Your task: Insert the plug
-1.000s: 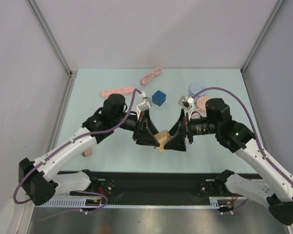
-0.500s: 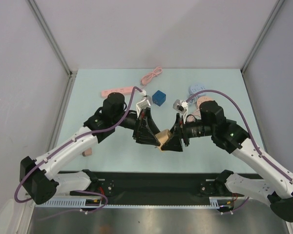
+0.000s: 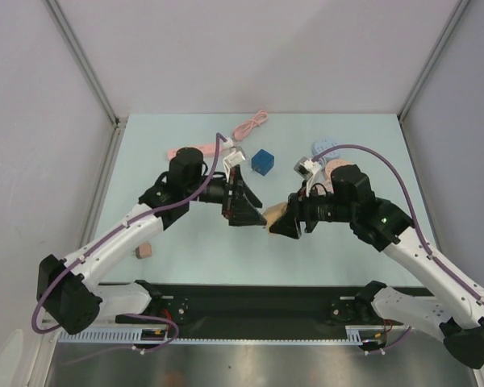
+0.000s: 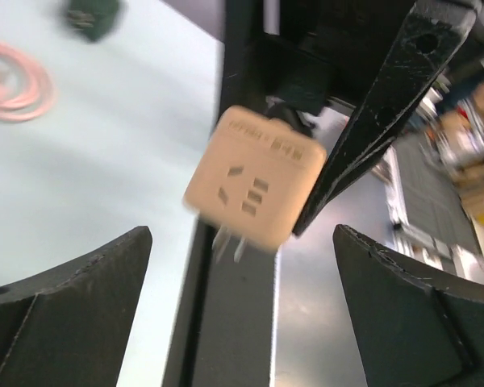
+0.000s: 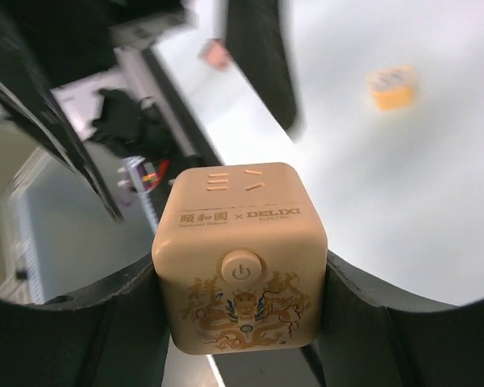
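The right jaws pinch a cream plastic cube plug point(image 5: 240, 258) by two opposite sides, with its power button and dragon print facing the wrist camera. The left jaws are spread wide and touch nothing. The cube plug hangs just beyond them, prongs showing, above the pale green worktop point(image 3: 185, 242), on the arm-base side of a small blue cube point(image 3: 263, 161).

Cube plug point(image 5: 240, 258): face printed "DELIXI", after Chinese characters. Small print beneath, perhaps "ELECTRIC". Button point(image 5: 240, 270): power symbol.
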Available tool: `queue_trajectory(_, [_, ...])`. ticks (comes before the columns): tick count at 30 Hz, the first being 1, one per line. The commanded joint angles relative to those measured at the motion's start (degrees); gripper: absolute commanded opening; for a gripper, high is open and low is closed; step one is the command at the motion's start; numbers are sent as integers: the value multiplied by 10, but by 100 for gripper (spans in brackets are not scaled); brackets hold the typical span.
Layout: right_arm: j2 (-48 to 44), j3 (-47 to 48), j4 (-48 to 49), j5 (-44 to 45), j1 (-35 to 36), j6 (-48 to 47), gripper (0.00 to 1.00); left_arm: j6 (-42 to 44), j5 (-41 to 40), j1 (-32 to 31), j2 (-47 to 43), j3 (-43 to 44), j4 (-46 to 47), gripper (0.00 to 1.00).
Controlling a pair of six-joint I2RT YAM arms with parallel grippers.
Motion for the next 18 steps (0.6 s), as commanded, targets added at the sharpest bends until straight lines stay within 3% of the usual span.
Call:
queue_trajectory(1, [15,37,-52,83,-33,16,0,-27,-74,57,-5,25,-15,100])
queue_trajectory(8, [113,144,-170,248,-135,-58,0,52,-350,83,2,54,-192,97])
queue_trajectory(11, [173,205,-177,354,-190,-123,0,30,-364,83,7,34,-191,92])
queue_trajectory(15, [309,292,-173,452,-269,-134,0,12,-343,48,21,27,-164,86])
queue_trajectory(18, [347,292,-82,462,-336,-137,0,23,-344,20,26,28,-166,84])
